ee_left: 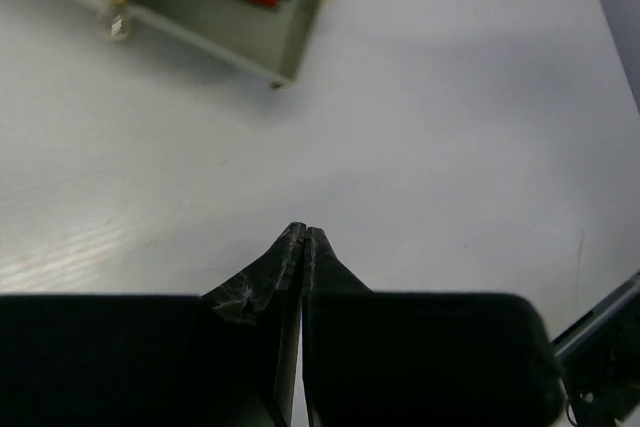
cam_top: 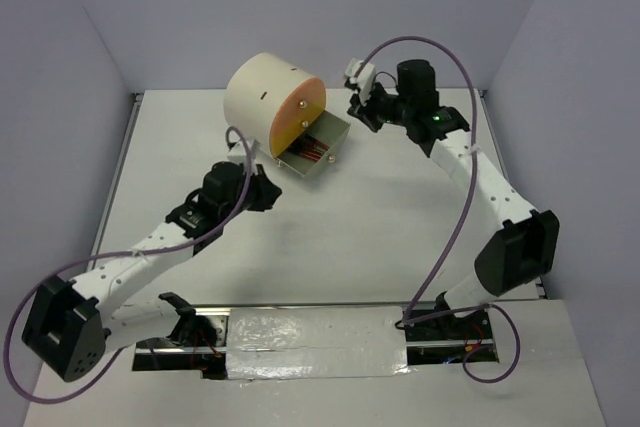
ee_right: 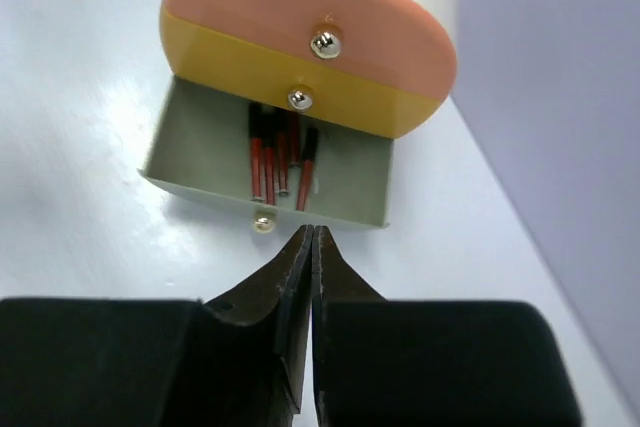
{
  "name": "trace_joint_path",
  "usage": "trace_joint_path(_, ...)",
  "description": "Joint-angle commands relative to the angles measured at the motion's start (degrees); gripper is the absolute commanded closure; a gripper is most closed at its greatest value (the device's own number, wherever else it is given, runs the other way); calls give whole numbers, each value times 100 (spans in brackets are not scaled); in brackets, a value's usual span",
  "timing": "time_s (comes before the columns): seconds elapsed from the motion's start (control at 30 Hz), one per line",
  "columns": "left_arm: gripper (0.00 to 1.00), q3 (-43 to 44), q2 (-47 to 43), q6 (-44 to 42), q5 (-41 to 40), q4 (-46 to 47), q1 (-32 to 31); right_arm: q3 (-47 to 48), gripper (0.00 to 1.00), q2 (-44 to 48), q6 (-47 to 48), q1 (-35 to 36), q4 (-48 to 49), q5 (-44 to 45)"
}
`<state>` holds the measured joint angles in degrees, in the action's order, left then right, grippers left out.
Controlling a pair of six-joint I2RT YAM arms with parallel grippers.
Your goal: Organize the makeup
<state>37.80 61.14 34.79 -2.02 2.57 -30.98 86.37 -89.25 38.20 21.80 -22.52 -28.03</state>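
Item: makeup pencils (ee_right: 280,157) — lying in the open bottom drawer (ee_right: 200,152) of the chest (cam_top: 262,92). Right gripper (ee_right: 307,232): jaws together, empty, near the drawer knob (ee_right: 263,224). Left gripper (ee_left: 303,230): together, empty, above the table (ee_left: 450,97). Stowing looks done — next you likely push that drawer shut, squarely.

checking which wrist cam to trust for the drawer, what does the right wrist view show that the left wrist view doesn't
Only the right wrist view: the chest's orange drawer front, closed, with a silver knob, and the shut right claw. Only the left wrist view: the shut left claw and a wide stretch of table. Both: the closed yellow drawer front and the open drawer holding red-and-black sticks, whole in the right view, cut off in the left.
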Motion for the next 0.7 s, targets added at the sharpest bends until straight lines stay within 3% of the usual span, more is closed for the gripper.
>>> trace_joint_path(0.0,85,973,625,-779,272,8,-443,-436,93,162,-1691,-395,222,-920)
trace_joint_path(0.1,94,1842,1398,-1236,229,-589,-759,-980,94,548,-1921,-782,371,-1011)
trace_joint_path(0.47,94,4410,3939,-1940,-1326,-1996,-1419,-1974,92,1041,-2686,-2486,723,-1336)
trace_joint_path(0.67,100,5368,5011,-2221,-2091,-2225,-1727,-2098,91,1050,-2694,-2822,732,-1442)
